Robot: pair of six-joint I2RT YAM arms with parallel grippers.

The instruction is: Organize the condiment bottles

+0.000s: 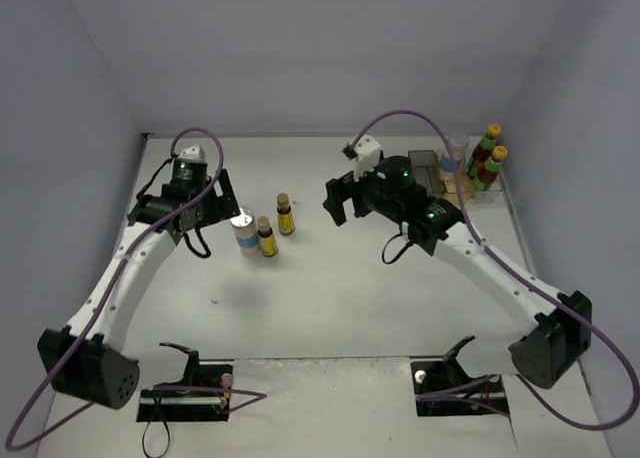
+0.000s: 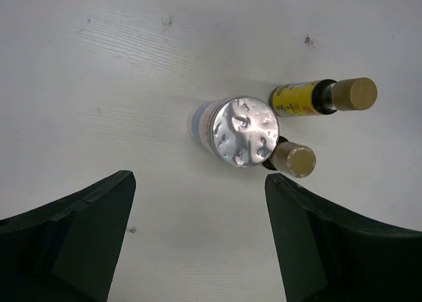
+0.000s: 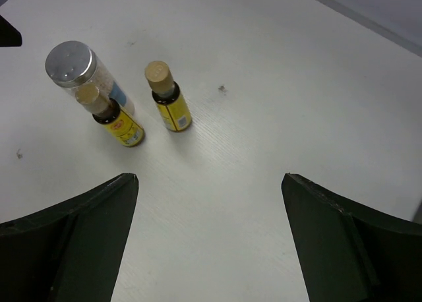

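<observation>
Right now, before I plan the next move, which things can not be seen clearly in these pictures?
- Top view: the right arm covers part of the tray, so its compartments cannot be counted.
- Top view: the pale jar beside the yellow-capped bottles is too small to show detail.
- Left wrist view: the silver-lidded jar hides the body of the near brown bottle.
- Right wrist view: the tray lies outside the frame.
- All views: label text is too small to read.

Dimpled shiny foil jar lid (image 2: 244,131)
</observation>
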